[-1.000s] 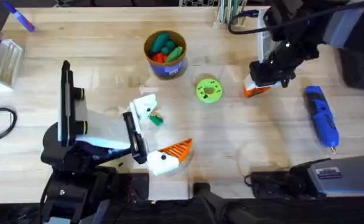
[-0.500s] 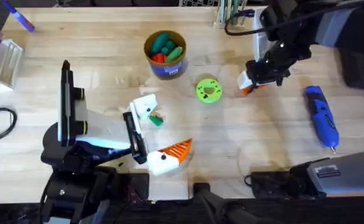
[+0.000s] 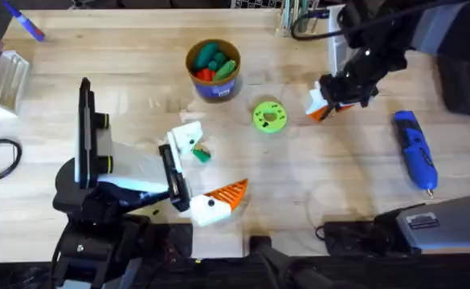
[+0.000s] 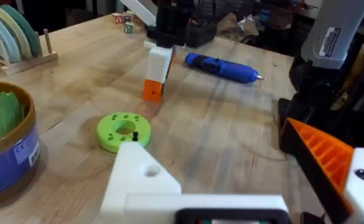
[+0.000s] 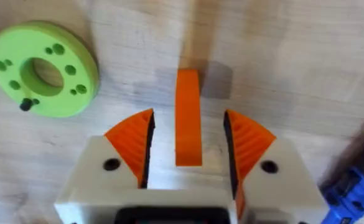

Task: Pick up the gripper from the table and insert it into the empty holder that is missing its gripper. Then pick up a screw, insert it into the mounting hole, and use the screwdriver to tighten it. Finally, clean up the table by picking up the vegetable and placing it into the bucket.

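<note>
The right gripper [image 3: 321,107], with the orange gripper [image 5: 188,118] between its fingers, has crept leftward and farther up the tabletop.

Green disc [image 4: 124,130] at centre left, flat on the wooden table [image 4: 219,118]. Bucket [image 4: 4,146] at left edge, green vegetable inside. Screwdriver [image 4: 222,67] lying at upper centre. Right gripper [image 4: 155,78] hangs upper centre, white with an orange tip. White holder [image 4: 141,180] at bottom centre; orange ribbed wedge [image 4: 322,155] lower right.
</note>
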Robot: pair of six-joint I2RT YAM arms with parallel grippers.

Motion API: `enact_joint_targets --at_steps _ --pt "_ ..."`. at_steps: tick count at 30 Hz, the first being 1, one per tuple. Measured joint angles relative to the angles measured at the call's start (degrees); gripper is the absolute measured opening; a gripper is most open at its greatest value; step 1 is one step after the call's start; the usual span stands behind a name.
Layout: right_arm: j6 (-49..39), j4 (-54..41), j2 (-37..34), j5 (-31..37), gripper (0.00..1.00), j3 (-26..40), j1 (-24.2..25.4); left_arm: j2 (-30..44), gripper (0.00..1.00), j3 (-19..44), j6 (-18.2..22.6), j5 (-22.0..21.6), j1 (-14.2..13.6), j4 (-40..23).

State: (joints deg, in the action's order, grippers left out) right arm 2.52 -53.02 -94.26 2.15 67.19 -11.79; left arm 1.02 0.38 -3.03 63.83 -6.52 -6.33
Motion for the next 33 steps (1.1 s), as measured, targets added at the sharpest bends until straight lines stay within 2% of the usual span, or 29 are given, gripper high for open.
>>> enact_joint_targets --at_steps 4,8,14,28,33 --pt "0.0 -1.5 0.0 0.0 0.627 4.2 0.0 0.0 0.985 0.0 0.0 0.0 0.0 0.0" --pt "0.0 -3.4 0.0 0.0 0.568 6.9 0.0 0.0 0.985 0.0 0.0 0.0 0.0 0.0" --pt "0.0 -6.8 0.0 0.0 0.542 7.0 0.0 0.0 0.985 0.0 0.0 0.0 0.0 0.0" --pt "0.0 -7.0 0.0 0.0 0.538 7.0 0.0 0.0 0.985 0.0 0.0 0.0 0.0 0.0" --pt "0.0 -6.9 0.0 0.0 0.482 7.0 0.0 0.0 0.985 0.0 0.0 0.0 0.0 0.0"
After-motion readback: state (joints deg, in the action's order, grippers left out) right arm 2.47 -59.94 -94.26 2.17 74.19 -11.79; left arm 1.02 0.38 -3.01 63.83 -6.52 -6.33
